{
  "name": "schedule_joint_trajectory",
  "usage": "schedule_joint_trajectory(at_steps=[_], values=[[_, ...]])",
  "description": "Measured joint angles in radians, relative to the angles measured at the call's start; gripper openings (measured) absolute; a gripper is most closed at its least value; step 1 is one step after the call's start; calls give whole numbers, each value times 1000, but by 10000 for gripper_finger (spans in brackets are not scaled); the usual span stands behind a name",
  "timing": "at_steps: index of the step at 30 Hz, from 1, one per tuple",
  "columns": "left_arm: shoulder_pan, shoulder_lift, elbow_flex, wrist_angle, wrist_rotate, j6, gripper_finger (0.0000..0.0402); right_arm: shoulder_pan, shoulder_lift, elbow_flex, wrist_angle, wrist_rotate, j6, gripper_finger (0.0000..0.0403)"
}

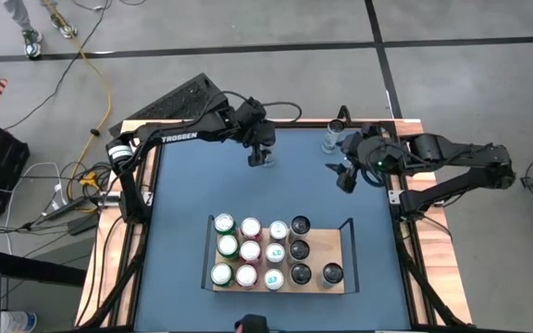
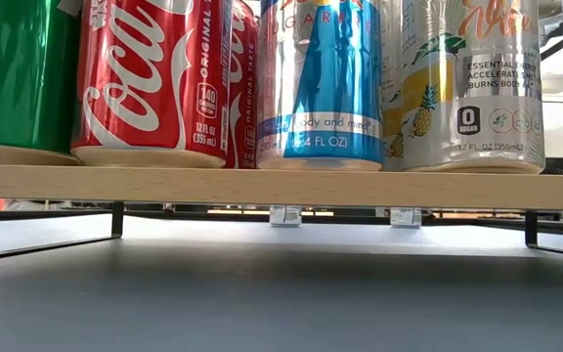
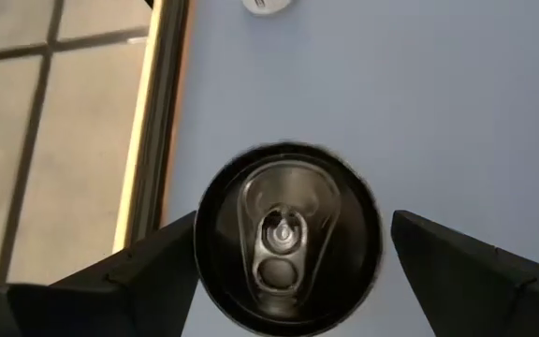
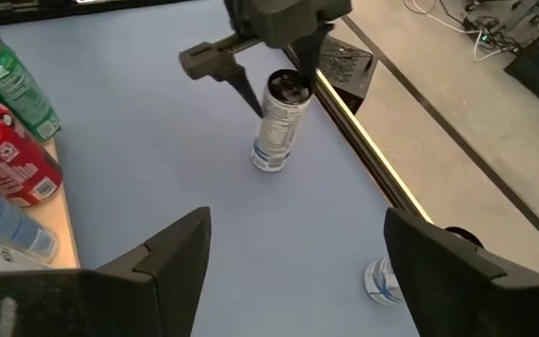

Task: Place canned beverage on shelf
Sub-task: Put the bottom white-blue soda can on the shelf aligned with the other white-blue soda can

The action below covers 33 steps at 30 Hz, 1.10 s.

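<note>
Left gripper (image 1: 260,159) is hovering directly above the black-topped can (image 4: 280,122), fingers (image 3: 148,271) spread wide on either side of its rim and not touching it. The can is standing upright, long axis vertical, pull-tab end facing up, on the blue tabletop (image 1: 183,194) well beyond the shelf (image 1: 339,287), toward the far edge. Right gripper (image 1: 345,180) is waiting near the far right corner, jaws open and empty. In the low view, the shelf's cans are being cropped at the top, and only the bottoms of the two cans on the tabletop are showing, under the shelf board.
</note>
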Motion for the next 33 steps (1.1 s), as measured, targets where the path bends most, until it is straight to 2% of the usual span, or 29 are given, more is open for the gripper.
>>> schedule_joint_trajectory(at_steps=[7, 10, 16, 20, 25, 33], values=[[-1, 2, 0, -16, -5, -39, 269, -15, 0, 0, -3, 0, 0, 301], [-7, 2, 0, -17, -46, -132, 253, -16, 0, 0, -4, 0, 0, 301], [-39, -25, 6, -53, -97, -336, 250, -16, 0, 0, -9, 5, 4, 301], [-103, -32, 89, -105, -130, -393, 250, -15, 0, 0, -34, 40, 24, 301], [-217, -34, 213, -138, -262, -411, 250, -15, -14, 0, -131, 102, 82, 301], [-401, -34, 390, -109, -445, -487, 255, -15, -90, 0, -360, 219, 291, 301]])
